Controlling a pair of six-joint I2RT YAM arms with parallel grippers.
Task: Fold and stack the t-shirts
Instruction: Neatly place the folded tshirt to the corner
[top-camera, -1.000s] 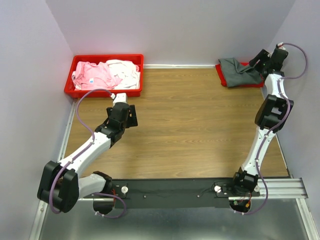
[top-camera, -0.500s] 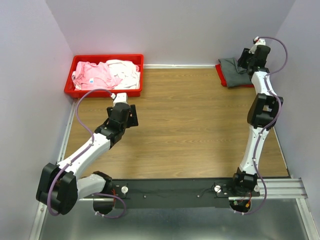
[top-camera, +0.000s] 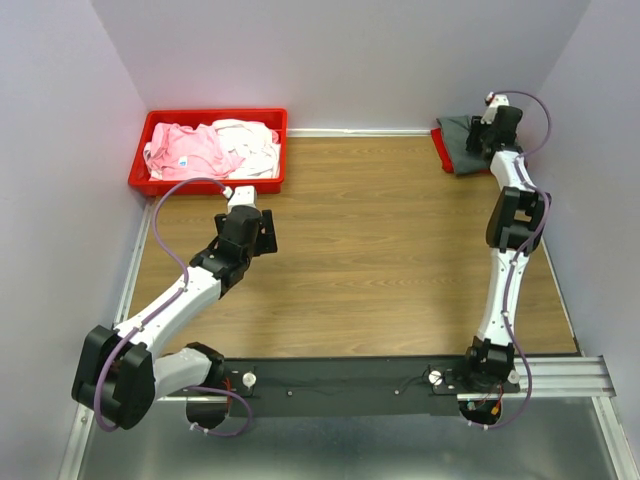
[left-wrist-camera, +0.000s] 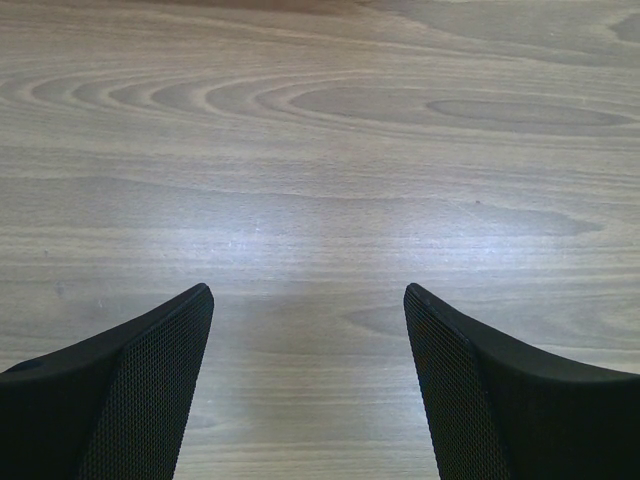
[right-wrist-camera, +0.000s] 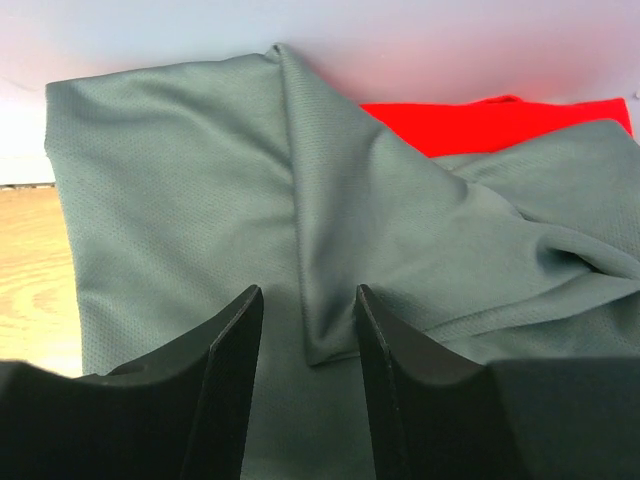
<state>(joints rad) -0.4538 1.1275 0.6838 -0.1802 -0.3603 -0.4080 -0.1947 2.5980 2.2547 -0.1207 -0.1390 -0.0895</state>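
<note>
A red bin (top-camera: 136, 182) at far left holds a pale pink t-shirt (top-camera: 185, 150) and a white t-shirt (top-camera: 250, 142). Near it the left gripper (left-wrist-camera: 308, 295) hangs spread wide over the wooden table (left-wrist-camera: 320, 150). In the far right corner the right gripper (right-wrist-camera: 308, 300) has its fingers close together astride a fold of the dark grey t-shirt (right-wrist-camera: 180, 180), which lies on a red t-shirt (right-wrist-camera: 480, 120); whether they pinch it is unclear

The top view looks down from behind over the whole wood-grain tabletop (top-camera: 380, 260). The left wrist view faces that wood closely. The right wrist view closely faces the dark grey cloth t-shirt (right-wrist-camera: 180, 200), seen small at far right from above.
</note>
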